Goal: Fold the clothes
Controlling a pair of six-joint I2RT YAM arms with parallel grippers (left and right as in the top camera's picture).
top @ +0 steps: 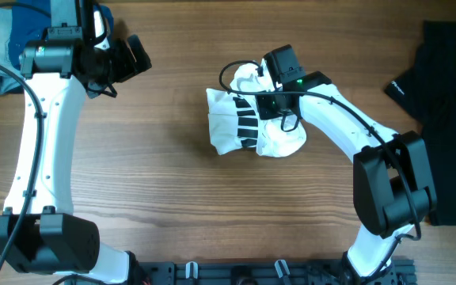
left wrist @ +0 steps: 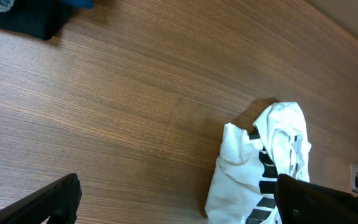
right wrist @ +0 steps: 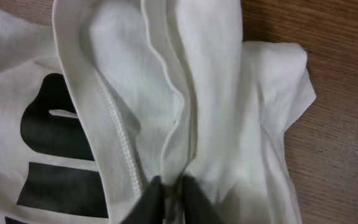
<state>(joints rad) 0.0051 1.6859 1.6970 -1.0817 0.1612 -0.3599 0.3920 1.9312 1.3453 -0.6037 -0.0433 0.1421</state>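
A white shirt (top: 229,125) with black stripes lies bunched in the middle of the table. It also shows in the left wrist view (left wrist: 253,168) and fills the right wrist view (right wrist: 129,93). My right gripper (right wrist: 174,193) is shut on a fold of the shirt's white fabric; overhead it sits over the shirt's right part (top: 269,103). My left gripper (left wrist: 179,202) is open and empty, above bare wood to the left of the shirt; overhead it is at the far left (top: 133,55). A black garment (top: 442,103) with a small white logo lies at the right edge.
A blue and grey cloth pile (top: 10,39) lies at the top left corner under the left arm. In the left wrist view a dark cloth (left wrist: 23,15) shows at the top left. Black rails (top: 275,273) run along the table's front edge.
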